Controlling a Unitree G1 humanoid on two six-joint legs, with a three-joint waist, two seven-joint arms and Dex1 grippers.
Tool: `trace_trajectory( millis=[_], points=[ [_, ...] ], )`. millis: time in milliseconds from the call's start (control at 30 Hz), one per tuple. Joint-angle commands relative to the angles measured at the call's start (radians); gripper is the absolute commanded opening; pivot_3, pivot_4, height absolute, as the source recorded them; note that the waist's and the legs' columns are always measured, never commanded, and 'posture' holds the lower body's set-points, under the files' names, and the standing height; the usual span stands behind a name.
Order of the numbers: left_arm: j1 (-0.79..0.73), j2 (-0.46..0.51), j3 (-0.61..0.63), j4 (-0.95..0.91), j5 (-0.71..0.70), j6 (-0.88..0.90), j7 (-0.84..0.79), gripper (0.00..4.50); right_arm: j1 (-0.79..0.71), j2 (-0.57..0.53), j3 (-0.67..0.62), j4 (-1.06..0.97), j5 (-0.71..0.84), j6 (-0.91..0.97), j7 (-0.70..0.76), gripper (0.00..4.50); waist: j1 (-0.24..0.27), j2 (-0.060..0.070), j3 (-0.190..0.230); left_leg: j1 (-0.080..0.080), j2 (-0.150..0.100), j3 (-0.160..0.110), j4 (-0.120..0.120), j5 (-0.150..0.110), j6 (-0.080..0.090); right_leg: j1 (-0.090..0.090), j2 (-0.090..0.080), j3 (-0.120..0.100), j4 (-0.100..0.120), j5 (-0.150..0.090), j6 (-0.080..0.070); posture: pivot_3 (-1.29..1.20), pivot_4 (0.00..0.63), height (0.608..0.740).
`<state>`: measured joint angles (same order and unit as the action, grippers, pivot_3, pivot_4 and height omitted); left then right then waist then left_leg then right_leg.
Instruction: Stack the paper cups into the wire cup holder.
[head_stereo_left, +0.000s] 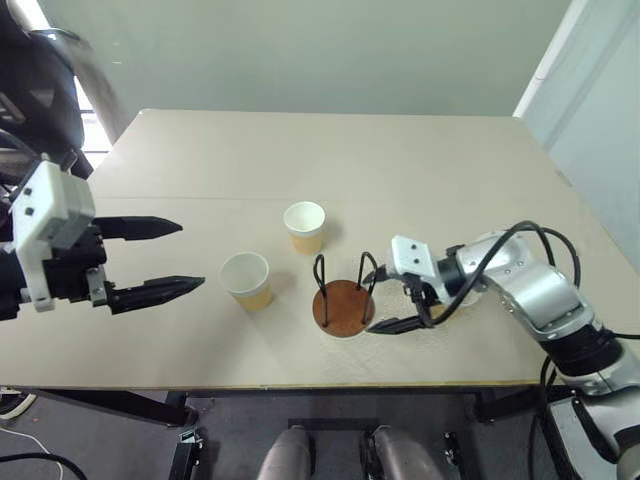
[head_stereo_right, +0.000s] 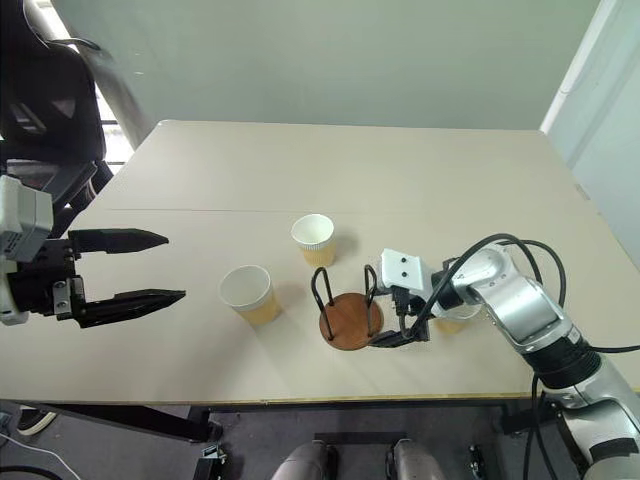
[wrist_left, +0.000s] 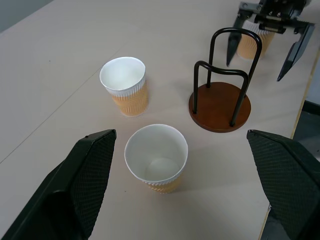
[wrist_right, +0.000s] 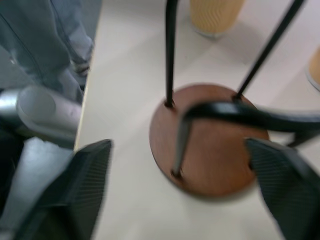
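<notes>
The wire cup holder (head_stereo_left: 343, 305) stands on the beige table (head_stereo_left: 300, 160) near the front edge, about midway between the left and right edges. Its round reddish-brown wooden base lies flat, and 2 black wire loops rise upright from it. No cup sits inside it.

3 paper cups stand upright on the table, mouths up. The front cup (head_stereo_left: 246, 279) is left of the holder, a little farther from the front edge than the holder's base. The rear cup (head_stereo_left: 304, 226) is farther back, behind the gap between the front cup and the holder, and apart from both. The third cup (wrist_left: 255, 44) stands just right of the holder; in the head views the right arm hides most of it, and the left wrist view shows its ribbed tan wall between the right gripper's 2 fingers.

The right gripper (head_stereo_left: 392, 298) reaches in from the right edge and points left, low over the table at the holder's right side. Its fingers are spread wide, one on each side of the third cup in the left wrist view, and I cannot tell whether they touch it. In the right wrist view the holder's base and wire feet lie between the 2 fingertips.

The left gripper (head_stereo_left: 170, 259) hangs above the table's left part, well left of the front cup, pointing right, its 2 fingers spread wide and holding nothing.
</notes>
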<state>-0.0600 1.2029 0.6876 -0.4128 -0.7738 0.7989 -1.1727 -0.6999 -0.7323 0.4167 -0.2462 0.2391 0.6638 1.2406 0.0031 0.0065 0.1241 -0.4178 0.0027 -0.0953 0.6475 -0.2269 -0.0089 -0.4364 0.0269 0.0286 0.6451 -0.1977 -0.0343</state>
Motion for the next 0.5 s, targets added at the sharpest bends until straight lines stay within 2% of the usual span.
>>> trace_trajectory(
  millis=[33, 267, 367, 500],
  points=[
    [-0.023, 0.017, -0.001, 0.013, 0.014, -0.027, -0.001, 4.5, -0.047, -0.052, -0.018, -0.027, -0.021, -0.015, 0.034, 4.48, 0.0, 0.0, 0.0, 0.0, 0.0, 0.0, 0.0, 0.0, 0.0, 0.0, 0.0, 0.0, 0.0, 0.0, 0.0, 0.0, 0.15, 0.74],
    [-0.069, 0.016, -0.052, 0.051, 0.018, -0.069, -0.023, 4.5, -0.117, -0.201, -0.094, -0.048, -0.042, -0.065, 0.081, 4.48, 0.003, 0.0, 0.0, -0.001, 0.0, 0.0, 0.0, 0.0, 0.0, 0.0, 0.0, 0.0, -0.001, 0.0, 0.0, 0.0, 0.15, 0.74],
    [-0.115, 0.021, -0.075, 0.075, -0.011, -0.078, -0.051, 4.5, -0.151, -0.274, -0.165, -0.042, -0.025, -0.082, 0.109, 4.48, 0.003, 0.0, 0.0, -0.001, 0.0, 0.0, 0.0, -0.001, -0.001, 0.0, 0.0, 0.0, -0.001, 0.0, 0.0, 0.0, 0.15, 0.74],
    [-0.158, 0.028, -0.1, 0.039, -0.1, -0.042, -0.116, 4.5, -0.085, -0.419, -0.269, -0.058, 0.011, -0.138, 0.192, 4.48, 0.012, 0.0, 0.0, -0.002, 0.0, 0.0, -0.001, -0.001, -0.001, -0.001, 0.0, 0.0, -0.001, 0.0, 0.0, 0.0, 0.15, 0.74]
  ],
)
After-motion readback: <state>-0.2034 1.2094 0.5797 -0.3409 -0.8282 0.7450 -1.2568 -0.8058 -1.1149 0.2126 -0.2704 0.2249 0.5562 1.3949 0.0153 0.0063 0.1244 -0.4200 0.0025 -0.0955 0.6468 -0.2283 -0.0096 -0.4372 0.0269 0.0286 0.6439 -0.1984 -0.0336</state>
